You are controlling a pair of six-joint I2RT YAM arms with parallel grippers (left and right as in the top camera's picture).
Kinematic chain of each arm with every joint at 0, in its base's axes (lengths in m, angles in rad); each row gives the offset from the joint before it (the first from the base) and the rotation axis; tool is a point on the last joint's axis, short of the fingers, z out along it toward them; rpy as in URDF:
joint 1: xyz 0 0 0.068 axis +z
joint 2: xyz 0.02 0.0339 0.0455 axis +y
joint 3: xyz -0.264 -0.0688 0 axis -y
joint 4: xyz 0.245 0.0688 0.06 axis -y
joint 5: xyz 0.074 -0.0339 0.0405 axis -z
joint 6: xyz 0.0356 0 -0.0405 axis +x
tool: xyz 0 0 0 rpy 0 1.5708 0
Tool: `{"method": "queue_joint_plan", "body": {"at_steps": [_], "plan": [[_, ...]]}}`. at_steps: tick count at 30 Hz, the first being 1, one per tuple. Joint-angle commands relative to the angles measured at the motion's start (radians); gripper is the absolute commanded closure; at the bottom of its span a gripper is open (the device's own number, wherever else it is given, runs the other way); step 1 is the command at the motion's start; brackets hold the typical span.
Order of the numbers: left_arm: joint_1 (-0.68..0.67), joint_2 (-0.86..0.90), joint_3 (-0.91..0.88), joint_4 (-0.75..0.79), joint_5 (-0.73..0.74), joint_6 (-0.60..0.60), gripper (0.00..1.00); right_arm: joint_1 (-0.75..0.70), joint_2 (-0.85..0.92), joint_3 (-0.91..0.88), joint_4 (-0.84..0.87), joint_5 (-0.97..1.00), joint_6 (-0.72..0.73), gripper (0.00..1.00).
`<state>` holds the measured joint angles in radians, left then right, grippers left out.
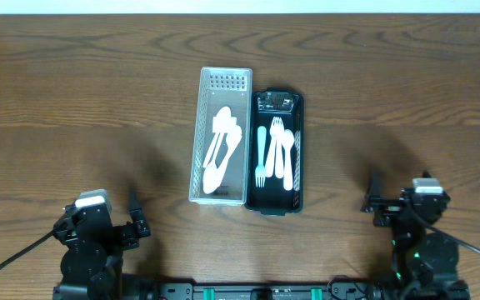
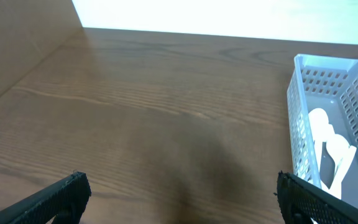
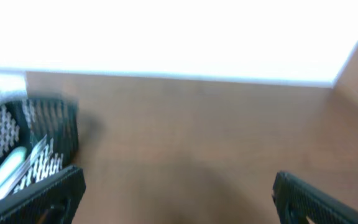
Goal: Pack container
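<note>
Overhead view, centre of frame: a white perforated basket (image 1: 226, 82) and a black basket (image 1: 275, 205) stand side by side on the tabletop (image 1: 73, 100), long walls touching. The white one holds white spoons (image 1: 222, 150); the black one holds pale forks and a spoon.

Lower left of the frame: the left gripper (image 2: 182, 185), fingers spread wide, holding nothing. Lower right: the right gripper (image 3: 179, 183), likewise spread and empty, though its wrist view is blurred. Both are well apart from the baskets.

Handling, as judged: the cutlery looks like thin plastic, so light, fairly stiff, smooth and apt to slip or snap. Pinch across a handle near its middle. The baskets look light and rigid; a long-side rim offers the surest hold.
</note>
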<state>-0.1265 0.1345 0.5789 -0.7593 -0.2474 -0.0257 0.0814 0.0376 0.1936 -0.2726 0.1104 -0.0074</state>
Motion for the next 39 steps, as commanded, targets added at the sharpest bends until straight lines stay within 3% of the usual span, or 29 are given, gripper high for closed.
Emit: {"method": "queue_joint_plan", "body": {"at_steps": [1, 4, 7, 39], "plan": [[-0.005, -0.004, -0.001, 0.000, 0.000, 0.007, 0.02, 0.024, -0.025, -0.113, 0.161, -0.031, -0.077, 0.01], [-0.005, -0.004, -0.001, 0.000, 0.000, 0.007, 0.02, 0.025, -0.033, -0.185, 0.271, -0.041, -0.099, 0.01], [-0.005, -0.004, -0.001, 0.000, 0.000, 0.007, 0.02, 0.025, -0.033, -0.188, 0.202, -0.045, -0.095, 0.01], [-0.005, -0.004, -0.001, 0.000, 0.000, 0.007, 0.02, 0.025, -0.032, -0.188, 0.203, -0.055, -0.095, 0.01]]}}
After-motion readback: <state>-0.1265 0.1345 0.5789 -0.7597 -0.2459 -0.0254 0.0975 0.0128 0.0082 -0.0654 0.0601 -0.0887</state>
